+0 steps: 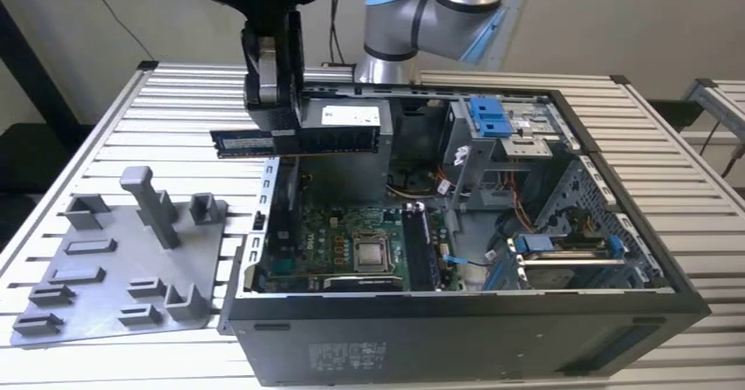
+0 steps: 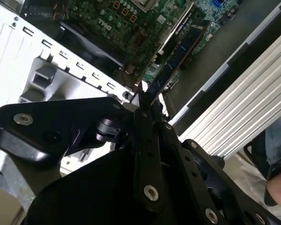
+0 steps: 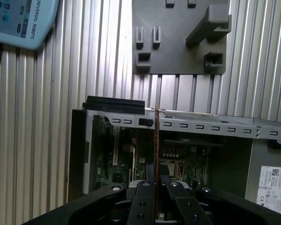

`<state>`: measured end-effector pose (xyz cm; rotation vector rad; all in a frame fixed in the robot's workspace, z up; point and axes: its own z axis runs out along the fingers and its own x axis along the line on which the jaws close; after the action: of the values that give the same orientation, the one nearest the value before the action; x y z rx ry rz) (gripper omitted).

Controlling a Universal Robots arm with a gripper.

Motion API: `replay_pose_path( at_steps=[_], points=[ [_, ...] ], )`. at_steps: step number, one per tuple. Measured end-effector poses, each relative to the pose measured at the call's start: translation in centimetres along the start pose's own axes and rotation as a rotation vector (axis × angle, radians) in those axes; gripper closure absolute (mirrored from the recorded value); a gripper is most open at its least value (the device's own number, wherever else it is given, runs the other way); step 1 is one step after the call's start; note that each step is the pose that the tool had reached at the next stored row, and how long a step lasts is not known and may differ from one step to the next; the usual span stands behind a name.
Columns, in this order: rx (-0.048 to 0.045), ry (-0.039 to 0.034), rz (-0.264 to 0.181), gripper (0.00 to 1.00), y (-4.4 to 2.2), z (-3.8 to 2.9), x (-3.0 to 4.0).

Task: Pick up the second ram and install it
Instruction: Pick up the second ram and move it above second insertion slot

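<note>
With the grey tray (image 1: 128, 263) by the worktop's edge at the exterior view's left, the gripper (image 1: 277, 130), clamped off-centre on the second ram (image 1: 338, 139) above the computer case's (image 1: 466, 338) rim, risks the stick pivoting and missing its slot on the motherboard (image 1: 338, 246).

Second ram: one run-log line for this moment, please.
held: long flat dark ram stick with blue-and-white label | jaws: shut on it | place: above open black computer case | installed: no
</note>
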<state>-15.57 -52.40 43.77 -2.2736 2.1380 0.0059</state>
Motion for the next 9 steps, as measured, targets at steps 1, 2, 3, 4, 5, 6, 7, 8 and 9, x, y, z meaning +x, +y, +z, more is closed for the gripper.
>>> replay_pose_path(
  at_steps=[1, 2, 3, 4, 5, 6, 7, 8, 9],
  points=[
    [0.0001, -0.0001, 0.0, 0.86, -0.13, 0.01, 0.01],
    [0.0, 0.0, 0.0, 0.86, -0.27, 0.01, 0.02],
    [0.0, 0.0, 0.0, 0.86, -0.4, 0.02, 0.03],
    [0.0, 0.0, 0.0, 0.86, -0.52, 0.02, 0.03],
    [0.0, 0.0, 0.0, 0.86, -0.66, 0.03, 0.04],
    [0.0, 0.0, 0.0, 0.86, -0.79, 0.03, 0.05],
    [0.0, 0.0, 0.0, 0.86, -0.91, 0.04, 0.06],
    [0.0, 0.0001, 0.0, 0.86, -1.05, 0.04, 0.07],
    [0.0, 0.0, 0.0, 0.86, -1.19, 0.05, 0.08]
  ],
)
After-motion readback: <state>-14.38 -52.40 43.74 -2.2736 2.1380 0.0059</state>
